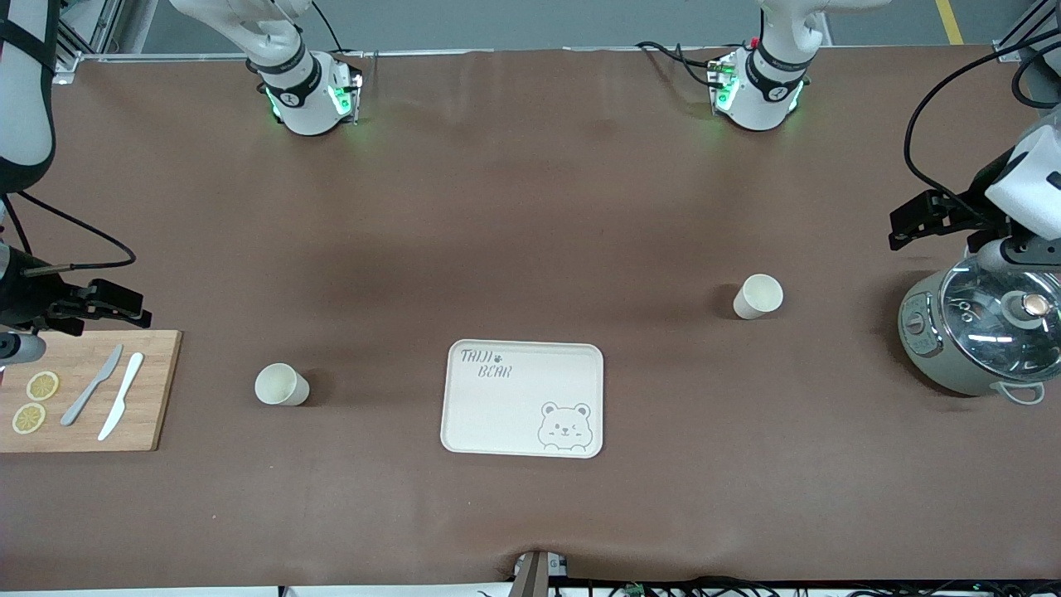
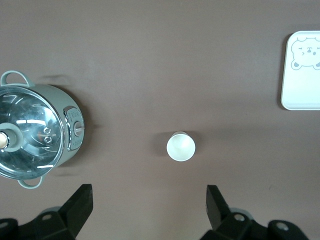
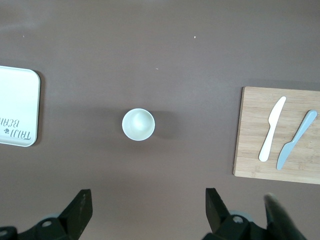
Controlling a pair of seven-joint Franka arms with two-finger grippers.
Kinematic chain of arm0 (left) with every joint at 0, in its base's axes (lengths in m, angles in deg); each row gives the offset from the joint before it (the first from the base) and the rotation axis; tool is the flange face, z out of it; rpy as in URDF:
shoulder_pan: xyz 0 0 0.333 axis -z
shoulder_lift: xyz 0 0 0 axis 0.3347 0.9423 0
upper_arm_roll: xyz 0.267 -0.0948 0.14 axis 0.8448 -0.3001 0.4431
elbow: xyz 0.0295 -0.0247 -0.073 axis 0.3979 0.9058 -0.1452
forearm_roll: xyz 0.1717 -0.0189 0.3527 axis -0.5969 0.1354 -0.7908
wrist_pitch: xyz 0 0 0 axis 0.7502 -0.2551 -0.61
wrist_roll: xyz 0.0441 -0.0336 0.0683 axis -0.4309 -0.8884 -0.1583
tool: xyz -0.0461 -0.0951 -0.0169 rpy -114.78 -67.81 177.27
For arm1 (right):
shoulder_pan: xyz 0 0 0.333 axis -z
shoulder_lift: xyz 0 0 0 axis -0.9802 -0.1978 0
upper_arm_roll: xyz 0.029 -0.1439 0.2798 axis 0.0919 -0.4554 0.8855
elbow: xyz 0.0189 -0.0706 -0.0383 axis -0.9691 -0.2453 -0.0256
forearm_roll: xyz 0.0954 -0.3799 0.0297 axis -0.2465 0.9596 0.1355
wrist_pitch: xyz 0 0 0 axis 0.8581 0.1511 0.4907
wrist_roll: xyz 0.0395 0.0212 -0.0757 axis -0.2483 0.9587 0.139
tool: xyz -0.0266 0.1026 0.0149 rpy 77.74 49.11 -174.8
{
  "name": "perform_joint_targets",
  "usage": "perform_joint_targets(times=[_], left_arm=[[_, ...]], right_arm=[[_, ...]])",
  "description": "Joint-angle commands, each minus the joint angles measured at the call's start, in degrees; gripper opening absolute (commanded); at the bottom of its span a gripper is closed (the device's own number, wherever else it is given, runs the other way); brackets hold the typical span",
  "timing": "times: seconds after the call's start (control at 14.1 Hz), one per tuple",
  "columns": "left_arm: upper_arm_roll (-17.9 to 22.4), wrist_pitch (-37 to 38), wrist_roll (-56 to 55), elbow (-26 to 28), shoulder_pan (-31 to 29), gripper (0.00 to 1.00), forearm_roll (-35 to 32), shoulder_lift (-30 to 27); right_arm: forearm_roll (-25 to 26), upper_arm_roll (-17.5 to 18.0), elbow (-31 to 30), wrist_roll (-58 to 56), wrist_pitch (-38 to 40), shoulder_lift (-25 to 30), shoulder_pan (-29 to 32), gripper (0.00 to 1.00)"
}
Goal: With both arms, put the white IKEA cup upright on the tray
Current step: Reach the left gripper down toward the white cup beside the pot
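The cream tray lies empty on the brown tabletop, between two upright white cups. Left end effector, fingers apart, hovers above one cup; right end effector, likewise apart, above the other cup. All views show fingers.

The only readable text is on the tray: "TAIJI" over "BEAR", hand-lettered in dark outline in the corner farther from the front camera, toward the right arm's end of the counter. A small paw mark follows "TAIJI". A line-drawn bear face sits in the diagonal corner.
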Motion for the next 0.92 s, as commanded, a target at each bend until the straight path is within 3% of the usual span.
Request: perform_joint_targets(times=[0.0, 0.35, 0.5, 0.64, 0.71, 0.85], left_arm=[[-0.07, 0.67, -2.07, -0.74, 0.65, 1.0, -1.24, 0.23], [-0.07, 0.58, -2.42, -0.4, 5.74, 1.0, -5.89, 2.43], [-0.25, 0.14, -2.86, 1.35, 4.88, 1.0, -2.76, 2.34], [0.01, -5.54, -3.13, 8.35, 4.43, 1.0, -1.25, 0.16], [-0.25, -12.97, -3.13, 17.1, 3.04, 1.0, -0.72, -3.69], [-0.25, -21.27, -2.69, 27.16, 2.76, 1.0, -0.63, -7.4]], right_arm=[[0.16, 0.48, -0.12, -0.07, 0.52, 0.94, 0.25, 1.0], [0.16, 0.57, -0.12, -0.07, 0.52, 0.86, 0.25, 1.0], [0.16, 0.66, -0.12, -0.07, 0.52, 0.85, 0.25, 1.0], [0.16, 0.66, -0.2, -0.16, 0.52, 0.85, 0.25, 1.0], [0.16, 0.66, -0.12, -0.16, 0.52, 0.85, 0.25, 1.0], [0.08, 0.66, -0.12, -0.16, 0.52, 0.85, 0.25, 1.0]])
